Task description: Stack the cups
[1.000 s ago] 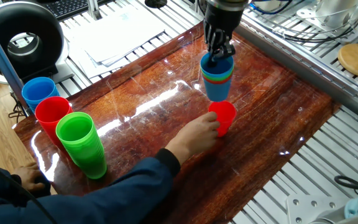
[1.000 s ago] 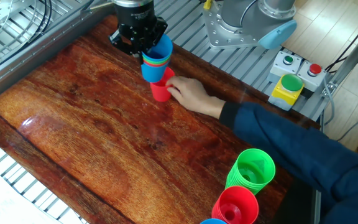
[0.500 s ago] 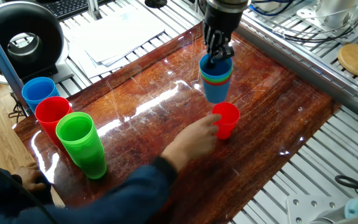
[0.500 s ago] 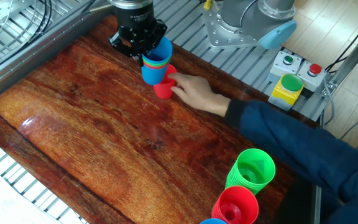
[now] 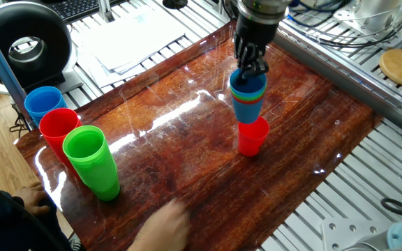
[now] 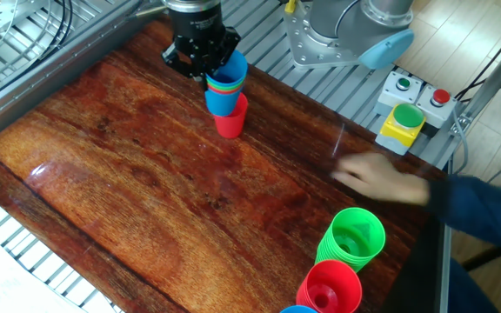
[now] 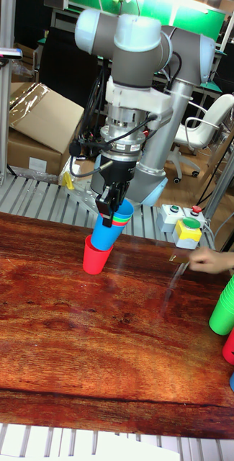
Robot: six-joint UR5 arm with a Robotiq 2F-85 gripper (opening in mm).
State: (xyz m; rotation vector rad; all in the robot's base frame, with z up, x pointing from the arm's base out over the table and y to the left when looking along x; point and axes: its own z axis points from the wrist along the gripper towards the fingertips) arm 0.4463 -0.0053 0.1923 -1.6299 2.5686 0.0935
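Overhead, the gripper [image 5: 251,67] points straight down with its jaws clamped on the rim of a nested stack of cups [image 5: 248,103], one finger inside the top blue cup and one outside. The stack (blue outermost, with green and red rims peeking at the top) hangs tilted in the tall fixed view, its base dipping into the mouth of a single red cup [image 5: 252,137] that stands upright on the counter [image 5: 159,132]. That red cup sits directly below the jaws, near the far edge of the counter in the other fixed view [image 6: 230,120].

All these cups are smooth, tapered plastic, wider at the rim than the base. The counter is glossy reddish wood grain that throws back bright glare.

A person's hand [image 6: 381,181] shows blurred, well apart from the cups. At the counter's corner stand a tall green pile [image 5: 93,162], a red pile [image 5: 59,131] and a blue pile [image 5: 43,104].
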